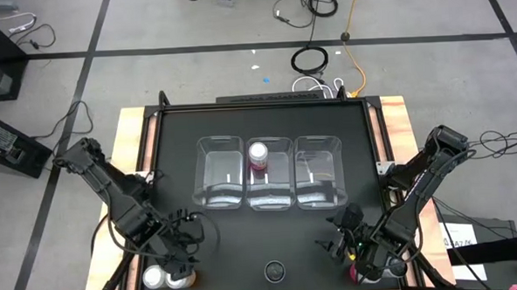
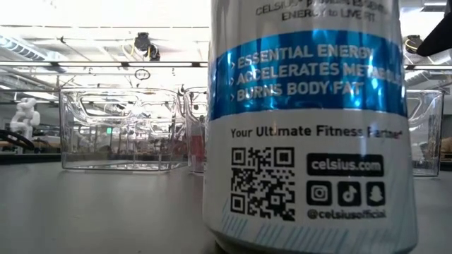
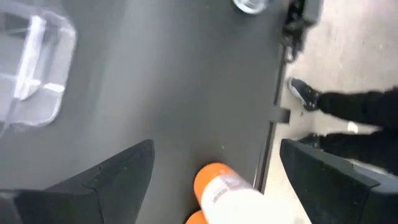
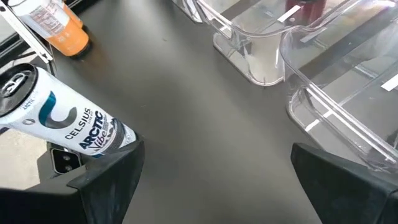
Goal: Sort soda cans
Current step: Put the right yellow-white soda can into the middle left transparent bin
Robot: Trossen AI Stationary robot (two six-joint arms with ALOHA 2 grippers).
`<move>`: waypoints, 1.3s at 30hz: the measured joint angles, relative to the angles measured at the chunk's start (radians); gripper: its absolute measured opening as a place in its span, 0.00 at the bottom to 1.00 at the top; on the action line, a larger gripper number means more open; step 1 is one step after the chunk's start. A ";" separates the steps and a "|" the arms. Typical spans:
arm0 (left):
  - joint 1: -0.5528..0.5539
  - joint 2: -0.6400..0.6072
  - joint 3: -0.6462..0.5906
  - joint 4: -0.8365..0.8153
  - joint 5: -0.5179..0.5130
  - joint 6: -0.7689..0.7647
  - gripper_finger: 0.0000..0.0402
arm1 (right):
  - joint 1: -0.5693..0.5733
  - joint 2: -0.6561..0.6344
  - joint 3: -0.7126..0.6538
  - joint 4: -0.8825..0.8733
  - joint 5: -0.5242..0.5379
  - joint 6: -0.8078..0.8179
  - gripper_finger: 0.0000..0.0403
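High view: pink can (image 1: 258, 153) upright in mid bin (image 1: 280, 144); both arms' jaws spread

The white can (image 2: 311, 127) fills the low view, top cut off; bins (image 2: 120, 130) behind partly hidden.

Glossy clear-plastic bins (image 1: 220, 168), matt black table (image 1: 180, 148) — shiny metal cans (image 2: 307, 127)

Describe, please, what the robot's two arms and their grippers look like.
Both arms are dark, jointed and boxy. The left gripper and right gripper are black, with thin cables looped near the wrists. Up close, each finger is a broad, matte dark wedge tapering to a point.
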 joint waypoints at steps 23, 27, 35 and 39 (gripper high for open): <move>-0.109 0.196 -0.047 0.038 0.146 0.003 0.89 | 0.000 0.000 0.000 0.017 0.000 -0.057 0.99; -0.120 0.196 -0.047 0.058 0.146 0.000 0.89 | 0.000 0.000 0.000 0.017 0.000 -0.080 0.99; -0.145 0.196 -0.047 0.052 0.146 -0.054 0.89 | 0.000 0.000 0.000 0.011 0.000 -0.087 0.99; -0.179 0.196 -0.047 0.053 0.116 -0.105 0.89 | 0.000 0.000 0.000 0.008 0.000 -0.087 0.99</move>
